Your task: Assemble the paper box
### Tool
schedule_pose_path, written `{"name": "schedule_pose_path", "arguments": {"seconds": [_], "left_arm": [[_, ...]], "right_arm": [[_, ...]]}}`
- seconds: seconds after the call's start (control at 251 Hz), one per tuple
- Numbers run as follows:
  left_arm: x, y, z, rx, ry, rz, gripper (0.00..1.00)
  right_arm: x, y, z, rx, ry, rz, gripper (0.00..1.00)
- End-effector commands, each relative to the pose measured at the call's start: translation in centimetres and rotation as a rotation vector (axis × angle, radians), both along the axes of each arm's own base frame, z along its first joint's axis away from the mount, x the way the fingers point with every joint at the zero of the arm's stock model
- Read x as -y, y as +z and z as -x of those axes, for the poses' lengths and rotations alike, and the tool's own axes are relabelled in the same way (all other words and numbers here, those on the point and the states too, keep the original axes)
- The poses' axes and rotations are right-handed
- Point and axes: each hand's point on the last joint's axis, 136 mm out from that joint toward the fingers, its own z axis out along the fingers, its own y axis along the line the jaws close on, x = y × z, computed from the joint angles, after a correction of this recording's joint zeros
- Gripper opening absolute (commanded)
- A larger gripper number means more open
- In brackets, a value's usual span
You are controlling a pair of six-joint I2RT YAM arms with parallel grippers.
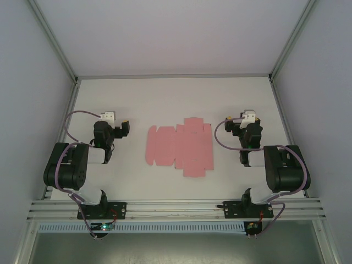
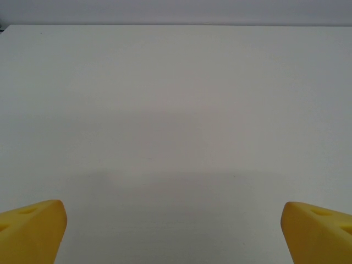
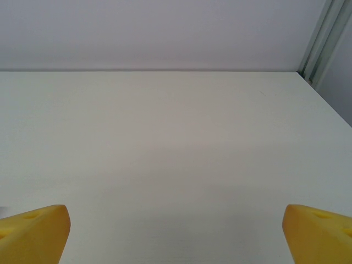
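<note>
The paper box (image 1: pixel 180 148) is a flat pink die-cut sheet with flaps, lying in the middle of the white table (image 1: pixel 165 99). My left gripper (image 1: pixel 115 127) hovers left of the sheet, apart from it, and my right gripper (image 1: pixel 240 124) hovers right of it, also apart. In the left wrist view the left gripper (image 2: pixel 175 231) is open, its yellow fingertips (image 2: pixel 33 231) wide apart over bare table. The right gripper (image 3: pixel 176 234) is open too, yellow fingertips (image 3: pixel 34 234) at the frame's lower corners with nothing between them.
Grey walls enclose the table on three sides, with aluminium posts (image 1: pixel 289 44) at the back corners. One post (image 3: pixel 322 38) stands at the far right of the right wrist view. An aluminium rail (image 1: pixel 176 206) carrying both arm bases runs along the near edge.
</note>
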Motion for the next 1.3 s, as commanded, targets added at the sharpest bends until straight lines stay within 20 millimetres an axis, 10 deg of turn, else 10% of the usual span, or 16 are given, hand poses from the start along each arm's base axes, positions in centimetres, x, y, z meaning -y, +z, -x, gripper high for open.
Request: {"name": "schedule_pose_path", "arguments": {"seconds": [0.0, 0.299, 0.543, 0.662, 0.938, 1.297], "left_arm": [[-0.6, 0.2, 0.3, -0.002, 0.018, -0.006, 1.0], [-0.7, 0.3, 0.3, 0.001, 0.028, -0.007, 1.0], [-0.4, 4.6, 0.9, -0.113, 0.049, 0.076, 1.0], [0.9, 5.5, 1.0, -0.233, 0.073, 0.253, 1.0], [10.1, 2.5, 4.2, -0.457, -0.118, 0.449, 1.0], [15.0, -0.8, 6.8, -0.654, -0.218, 0.475, 1.0]], "right_arm": [[-0.7, 0.4, 0.2, 0.015, 0.022, -0.007, 0.98], [-0.6, 0.5, 0.3, 0.02, 0.017, -0.004, 0.98], [0.2, 5.6, 0.9, -0.053, -0.114, -0.019, 0.99], [-3.0, 6.4, 2.3, -0.181, -0.072, -0.118, 0.99], [-15.2, 1.9, 6.9, -0.487, 0.226, -0.239, 0.98], [-16.8, -5.8, 7.0, -0.71, 0.204, -0.252, 0.93]]}}
